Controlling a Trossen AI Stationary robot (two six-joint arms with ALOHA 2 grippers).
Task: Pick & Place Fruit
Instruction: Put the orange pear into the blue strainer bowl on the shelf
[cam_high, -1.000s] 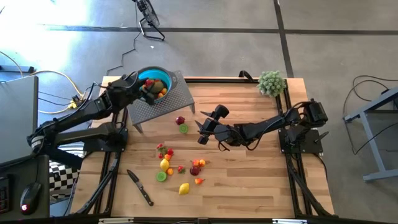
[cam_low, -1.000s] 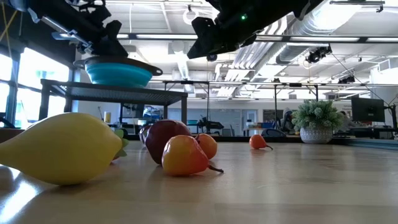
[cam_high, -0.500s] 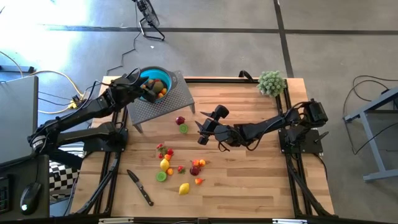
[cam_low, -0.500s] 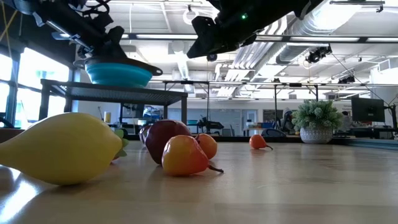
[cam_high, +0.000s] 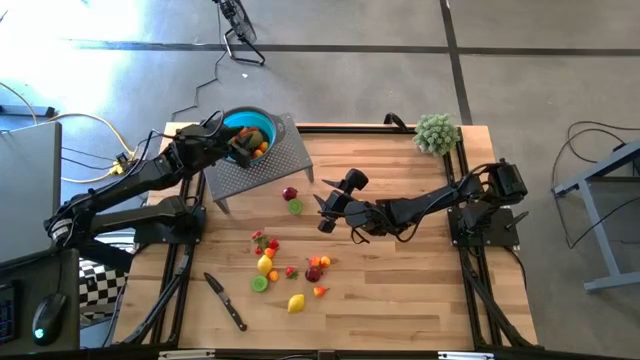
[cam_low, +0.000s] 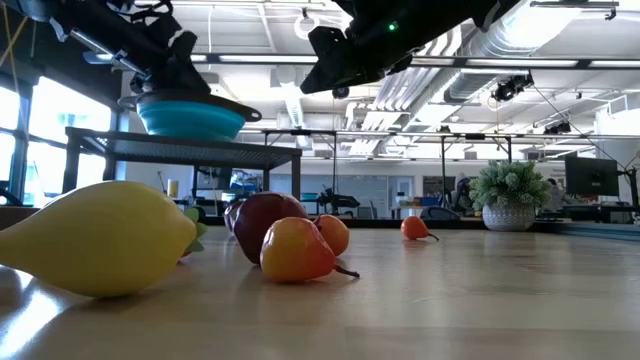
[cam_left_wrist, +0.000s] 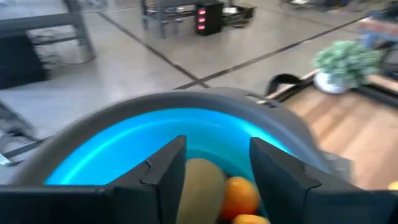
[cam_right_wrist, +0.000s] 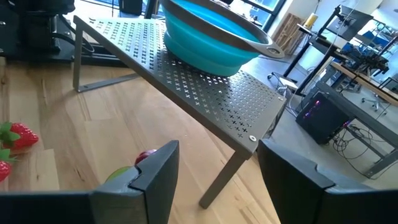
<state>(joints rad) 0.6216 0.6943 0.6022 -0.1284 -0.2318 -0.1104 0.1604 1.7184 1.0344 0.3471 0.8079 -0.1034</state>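
Fingers (cam_left_wrist: 168, 180) of my left arm stand parted and empty over the teal bowl (cam_high: 250, 131), where some fruit (cam_left_wrist: 231, 198) lies. From above, more fruit (cam_high: 265, 264) dots the wooden worktop (cam_high: 400, 290). Low down, ceiling lights fill the room. My right fingers (cam_right_wrist: 155, 171), parted and empty, face the perforated shelf (cam_right_wrist: 211, 93).

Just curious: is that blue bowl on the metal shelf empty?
Not empty. The teal bowl holds fruit: orange and yellowish pieces show inside, between the left gripper fingers.
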